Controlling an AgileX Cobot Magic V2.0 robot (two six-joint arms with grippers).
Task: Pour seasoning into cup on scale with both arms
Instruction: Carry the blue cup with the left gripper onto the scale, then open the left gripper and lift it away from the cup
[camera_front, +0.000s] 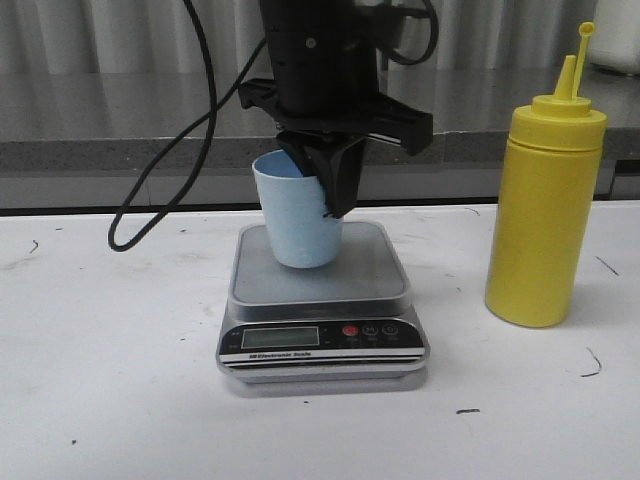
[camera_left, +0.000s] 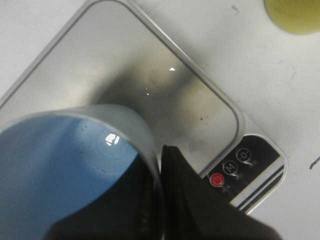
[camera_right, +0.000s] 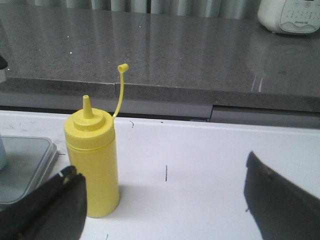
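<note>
Spreading wide beneath both pincers: white counter (camera_front: 90, 400), scuffed with small dark marks. Standing upright well off to the right of the left pincer (camera_front: 322, 175) and just ahead of the right pincer (camera_right: 162, 200): tall yellow squeeze bottle of seasoning (camera_front: 543, 205), nozzle uncovered, tethered cap sticking up beside it. Sitting directly below the left pincer: silver digital scale (camera_front: 322, 335), display and red button facing the camera. Resting, or nearly resting, on the grey platform: pale blue cup (camera_front: 297, 215), gripped by the rim, one black finger (camera_left: 187, 200) outside the wall and the other apparently inside. Clamping on that cup wall, then, the left pincer. Gaping wide with nothing between the fingers, the right pincer, aiming past the bottle without touching it.

Risking a tipped cup on release: cup appearing slightly tilted in the grip and off-centre toward the platform's back left, so dragging or toppling if the fingers are opening unevenly. Risking a knocked-over bottle too: tall, narrow, likely light, so falling from a glancing finger. Risking spilt seasoning once tilted, nozzle being uncapped, and a squeeze too hard overshooting the small cup.
</note>
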